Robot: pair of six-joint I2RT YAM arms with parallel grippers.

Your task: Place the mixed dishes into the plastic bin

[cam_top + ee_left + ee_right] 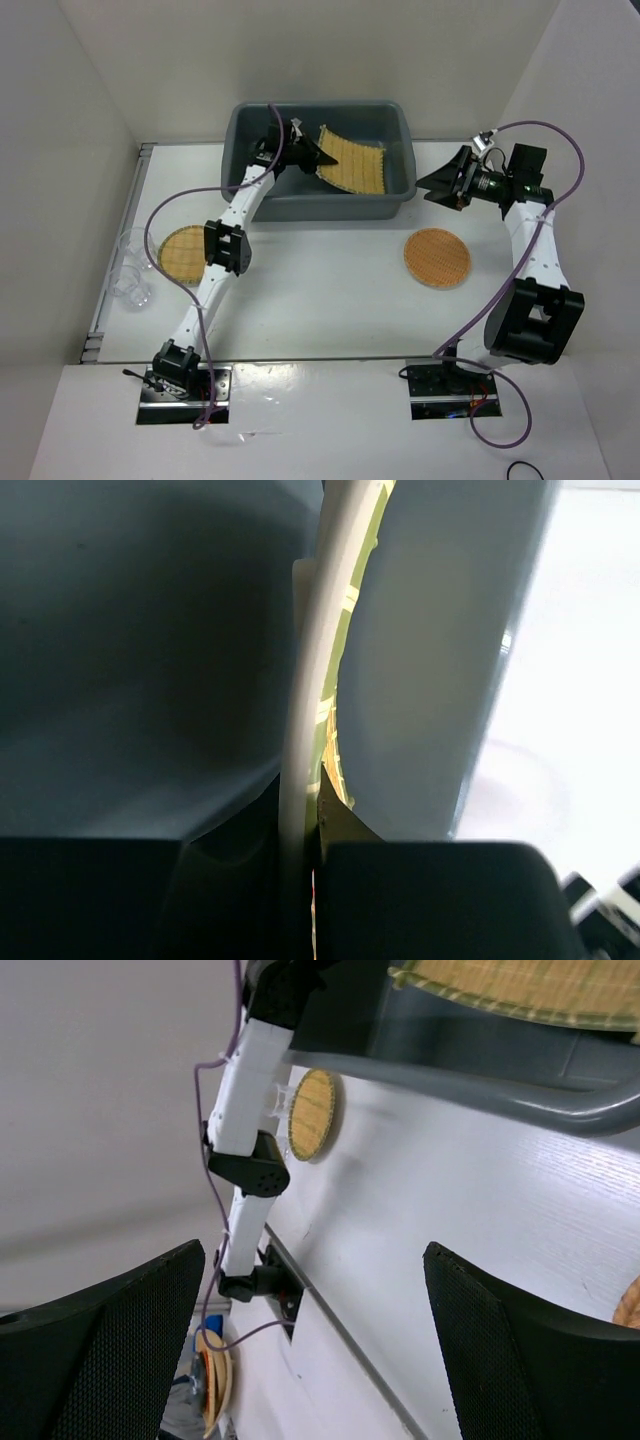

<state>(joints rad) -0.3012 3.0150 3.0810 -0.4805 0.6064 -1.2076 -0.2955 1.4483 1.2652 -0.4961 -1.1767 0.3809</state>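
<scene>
The dark grey plastic bin (392, 125) stands at the back centre. A square yellow woven mat (355, 165) lies tilted inside it, its near edge behind the front rim. My left gripper (305, 150) reaches into the bin and is shut on the mat's left edge. In the left wrist view the mat (345, 630) runs edge-on out of the closed jaws of the left gripper (318, 880). My right gripper (440, 185) hangs open and empty just right of the bin. Two round woven discs (185, 252) (437, 258) lie flat on the table. Clear cups (130, 272) stand at the far left.
The right wrist view shows the right gripper (315, 1350) with wide black fingers (110, 1340), the bin's rim (520, 1100), the mat (530, 990) above it and the left disc (312, 1115) beyond. White walls enclose the table on three sides.
</scene>
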